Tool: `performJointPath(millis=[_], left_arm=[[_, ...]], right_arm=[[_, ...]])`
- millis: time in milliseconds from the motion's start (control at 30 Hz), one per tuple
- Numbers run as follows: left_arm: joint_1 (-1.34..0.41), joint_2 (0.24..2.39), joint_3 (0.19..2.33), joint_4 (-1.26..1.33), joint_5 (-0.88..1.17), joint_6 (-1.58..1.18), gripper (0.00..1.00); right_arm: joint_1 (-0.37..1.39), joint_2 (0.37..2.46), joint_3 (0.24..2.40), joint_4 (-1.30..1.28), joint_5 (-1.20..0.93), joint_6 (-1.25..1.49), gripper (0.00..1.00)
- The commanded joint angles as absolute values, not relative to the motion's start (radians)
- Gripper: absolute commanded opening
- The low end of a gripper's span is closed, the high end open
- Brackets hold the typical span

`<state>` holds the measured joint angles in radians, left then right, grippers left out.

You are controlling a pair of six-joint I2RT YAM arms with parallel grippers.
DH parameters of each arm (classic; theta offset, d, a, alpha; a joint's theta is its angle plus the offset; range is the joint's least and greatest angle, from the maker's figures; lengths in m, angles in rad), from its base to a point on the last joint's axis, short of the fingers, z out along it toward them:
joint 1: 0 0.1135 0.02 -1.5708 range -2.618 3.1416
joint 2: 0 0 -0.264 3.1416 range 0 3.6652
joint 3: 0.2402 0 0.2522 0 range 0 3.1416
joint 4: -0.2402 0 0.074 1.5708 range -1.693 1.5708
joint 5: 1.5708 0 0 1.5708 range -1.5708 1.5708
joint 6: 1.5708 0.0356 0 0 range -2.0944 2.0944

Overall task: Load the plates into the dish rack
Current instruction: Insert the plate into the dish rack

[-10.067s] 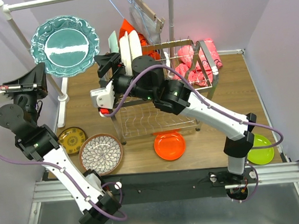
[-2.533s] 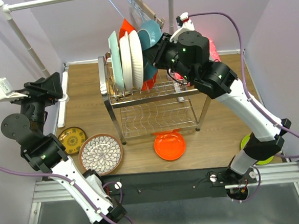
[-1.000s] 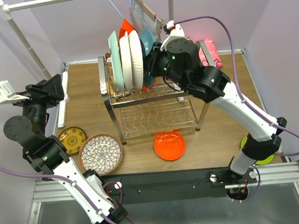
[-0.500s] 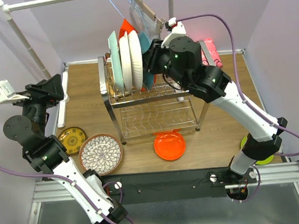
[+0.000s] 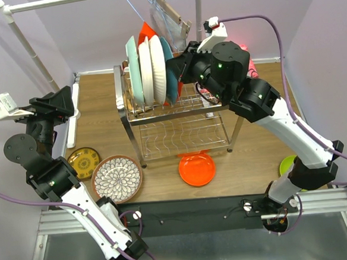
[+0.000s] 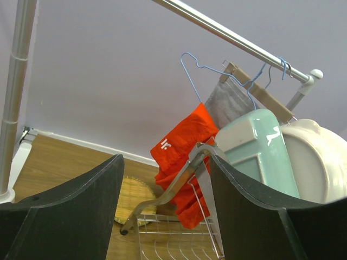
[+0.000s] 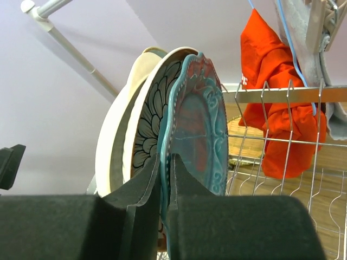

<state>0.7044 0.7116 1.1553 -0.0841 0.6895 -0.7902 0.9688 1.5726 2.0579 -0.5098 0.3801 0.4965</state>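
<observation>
The chrome dish rack stands mid-table with several plates upright in its upper shelf: mint, white, white floral and teal. My right gripper is shut on the teal plate's rim, one pad on each face, and the plate sits close beside the floral plate. On the table lie an orange plate, a brown floral plate, a small yellow plate and a lime plate. My left gripper hangs open and holds nothing, high at the left.
A white clothes rail with hangers and a red cloth stands behind the rack. A tan woven plate lies on the floor of the table behind the rack. Pink cloth is partly hidden by my right arm.
The teal plate has swung from tilted to upright and closed up against the floral plate. My right gripper's jaws have narrowed on its rim. The left arm has come down a little and its gripper has opened.
</observation>
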Motion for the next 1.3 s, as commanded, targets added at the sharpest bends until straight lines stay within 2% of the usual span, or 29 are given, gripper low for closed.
performJointPath(millis=[0,200,633,1267], left_arm=[[0.698,0.701,1.158,-0.071,0.687,-0.787,0.73],[0.698,0.696,1.160,-0.077,0.686,-0.784,0.73],[0.698,0.692,1.167,-0.081,0.689,-0.784,0.73],[0.698,0.687,1.169,-0.084,0.689,-0.785,0.73]], right_arm=[[0.982,1.542,2.022,-0.479,0.347,0.523,0.13],[0.983,1.554,2.036,-0.480,0.359,0.523,0.01],[0.973,1.643,2.275,-0.451,0.463,0.469,0.01],[0.973,1.697,2.338,-0.430,0.472,0.492,0.01]])
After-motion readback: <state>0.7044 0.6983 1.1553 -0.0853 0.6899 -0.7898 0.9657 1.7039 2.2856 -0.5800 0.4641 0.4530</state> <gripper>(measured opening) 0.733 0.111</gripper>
